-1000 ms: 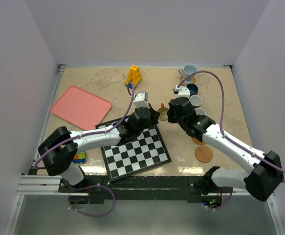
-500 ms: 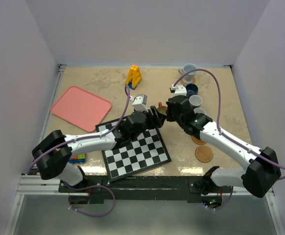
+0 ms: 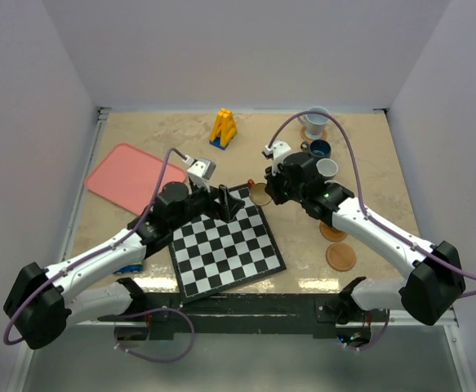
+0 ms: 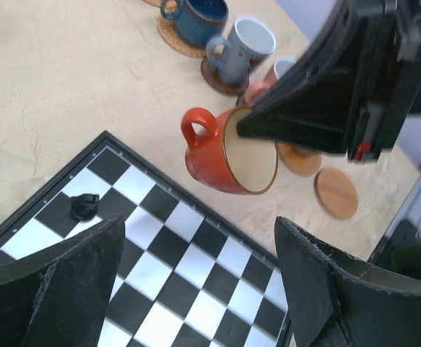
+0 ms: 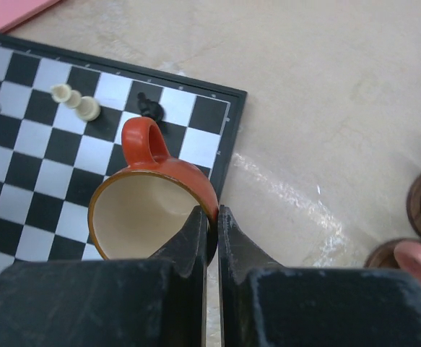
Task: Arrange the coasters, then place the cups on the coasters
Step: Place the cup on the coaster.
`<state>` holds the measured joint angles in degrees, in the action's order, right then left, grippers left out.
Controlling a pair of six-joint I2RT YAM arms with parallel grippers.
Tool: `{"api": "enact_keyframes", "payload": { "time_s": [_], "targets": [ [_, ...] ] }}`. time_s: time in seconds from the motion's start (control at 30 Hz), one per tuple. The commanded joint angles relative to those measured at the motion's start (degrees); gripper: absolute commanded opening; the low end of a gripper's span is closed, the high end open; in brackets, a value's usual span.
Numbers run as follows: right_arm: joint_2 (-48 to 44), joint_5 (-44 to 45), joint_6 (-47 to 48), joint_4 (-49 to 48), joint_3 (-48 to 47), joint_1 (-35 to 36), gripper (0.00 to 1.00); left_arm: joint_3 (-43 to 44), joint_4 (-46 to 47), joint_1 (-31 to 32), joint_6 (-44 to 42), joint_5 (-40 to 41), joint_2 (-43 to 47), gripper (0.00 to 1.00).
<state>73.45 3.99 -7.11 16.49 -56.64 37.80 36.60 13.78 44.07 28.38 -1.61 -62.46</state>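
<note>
An orange-red cup [image 5: 152, 195] with a cream inside hangs tilted over the corner of the chessboard [image 3: 225, 245], and my right gripper [image 5: 214, 217] is shut on its rim. In the left wrist view the same cup [image 4: 224, 155] shows ahead of my left gripper [image 4: 199, 238], which stands open and apart from it over the board. A dark teal cup [image 4: 196, 18] and a grey cup [image 4: 242, 47] each sit on a coaster. Beside them stands a pink cup [image 4: 279, 69]. Two bare tan coasters [image 3: 333, 232] [image 3: 340, 256] lie near the right arm. A pale cup [image 3: 315, 118] stands at the back.
Small chess pieces [image 5: 76, 101] [image 5: 150, 108] stand on the board below the held cup. A pink tray [image 3: 135, 180] lies at the left, a yellow block [image 3: 224, 128] at the back, and a small blue toy [image 3: 131, 265] by the left arm.
My left gripper opened, let go of the orange-red cup and drew back left over the board. My right gripper closed on the cup's rim and now carries it.
</note>
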Motion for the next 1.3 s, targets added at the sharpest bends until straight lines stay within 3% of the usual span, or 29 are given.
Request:
{"api": "enact_keyframes", "payload": {
  "time_s": [0.0,0.2,0.33,0.67,0.87,1.03,1.1,1.17,1.27],
  "targets": [
    [1.08,-11.62,12.20,1.52,-4.53,-0.01,0.00,5.83,-11.13,-2.24,-16.67,-16.21,1.20,0.88],
    [0.47,-23.04,18.10,2.67,-3.21,-0.01,0.00,12.52,-21.41,-2.41,-32.22,-22.38,0.84,0.89],
    [-0.85,-29.64,19.68,3.02,-2.95,-0.01,0.00,12.36,-26.26,-3.03,-39.45,-23.09,2.59,0.89],
    [-2.26,-37.65,21.97,4.95,-2.60,0.34,0.00,10.51,-25.11,-8.30,-42.79,-40.39,3.14,0.86],
    [-2.87,-38.53,22.23,4.87,-2.33,0.61,0.00,13.14,-27.23,-8.30,-42.80,-44.89,-3.72,0.70],
    [-2.17,-39.06,22.32,5.04,-2.24,1.05,0.00,13.15,-25.30,-8.39,-41.65,-45.94,-4.43,0.59],
    [-1.91,-38.71,22.50,5.13,-2.25,1.22,0.00,12.97,-25.38,-8.39,-41.65,-44.89,-3.64,0.62],
    [-1.64,-38.70,22.58,5.22,-2.24,1.31,0.00,12.53,-25.12,-8.39,-41.74,-43.40,-2.42,0.75],
    [-1.38,-38.79,22.50,5.22,-2.25,1.40,0.00,11.74,-24.15,-8.48,-42.00,-42.95,-0.74,0.76]
  ]
}}
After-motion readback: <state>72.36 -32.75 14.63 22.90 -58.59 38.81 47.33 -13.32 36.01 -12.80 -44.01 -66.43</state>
